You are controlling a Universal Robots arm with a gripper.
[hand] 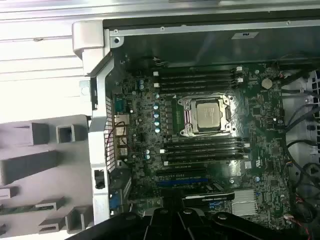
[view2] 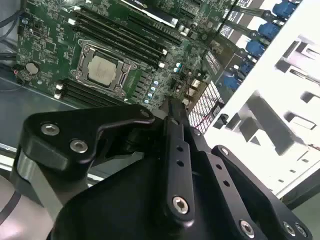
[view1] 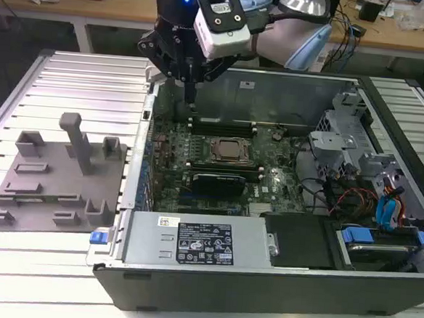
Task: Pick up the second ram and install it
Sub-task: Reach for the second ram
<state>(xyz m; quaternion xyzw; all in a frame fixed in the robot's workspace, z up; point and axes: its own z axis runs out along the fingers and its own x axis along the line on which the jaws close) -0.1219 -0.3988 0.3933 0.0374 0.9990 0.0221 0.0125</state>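
A thin green stick, the second ram, lies in a slot of the grey holder beside the open computer case in the first wrist view. My gripper hangs over the back left corner of the motherboard, above the far memory slots. Its fingers meet in one narrow tip with nothing seen between them. In the second wrist view the gripper points down toward the board's edge, near the case wall. The square metallic processor sits in its socket between two banks of black slots.
The grey holder on the slatted table has an upright post and several raised brackets. Inside the case are a power supply, a black graphics card, cables and drive bays at the exterior view's right.
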